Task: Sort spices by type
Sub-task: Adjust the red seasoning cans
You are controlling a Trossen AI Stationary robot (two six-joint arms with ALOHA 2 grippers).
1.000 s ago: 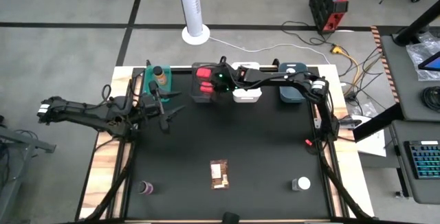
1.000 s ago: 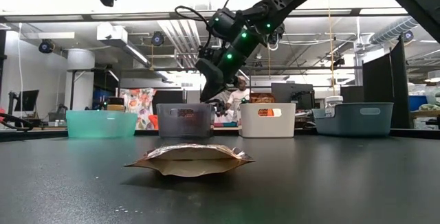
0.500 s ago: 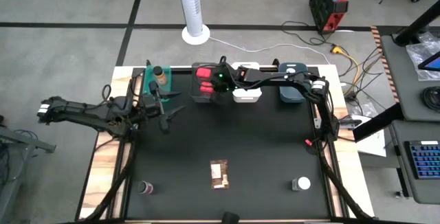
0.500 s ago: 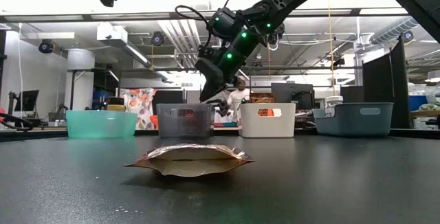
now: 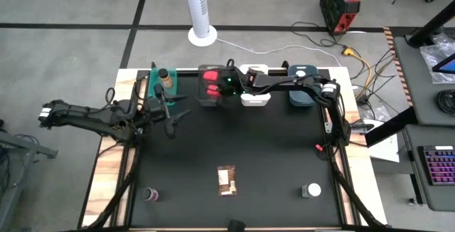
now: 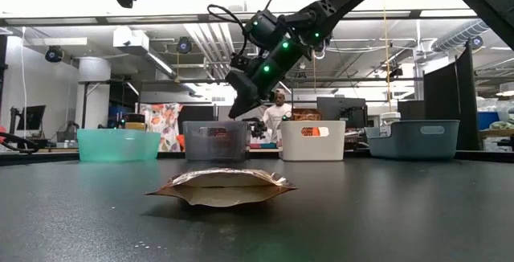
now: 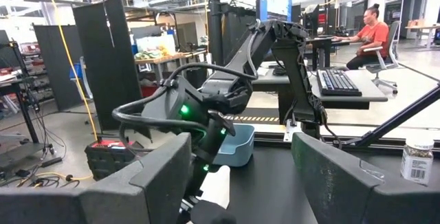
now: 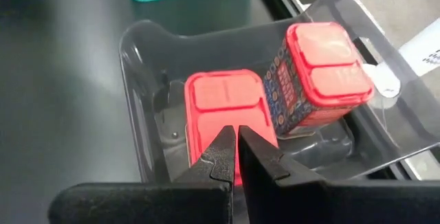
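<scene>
Two red square tubs (image 8: 223, 107) (image 8: 320, 73) sit in the grey bin (image 5: 210, 86) at the far edge. My right gripper (image 8: 236, 141) hovers shut just above the nearer tub, its tips over the bin's rim in the low view (image 6: 236, 114). My left gripper (image 5: 176, 112) waits open at the table's left, seen wide apart in its wrist view (image 7: 240, 183). An orange-brown packet (image 5: 227, 180) lies flat on the table. A purple bottle (image 5: 151, 194) and a white-capped jar (image 5: 311, 190) stand near the near edge. A brown dark-capped bottle (image 5: 164, 76) stands in the teal bin (image 5: 158, 86).
The white bin (image 5: 254, 94) and the blue bin (image 5: 302, 94), which holds a white-capped jar (image 5: 302, 70), line the far edge beside the grey one. The black table's middle (image 5: 242, 136) lies bare between the bins and the near items. A person sits at a desk beyond the table (image 7: 371, 35).
My right gripper's fingertips have swung a little toward the table's left above the grey bin, staying shut. The tubs and everything else have kept still.
</scene>
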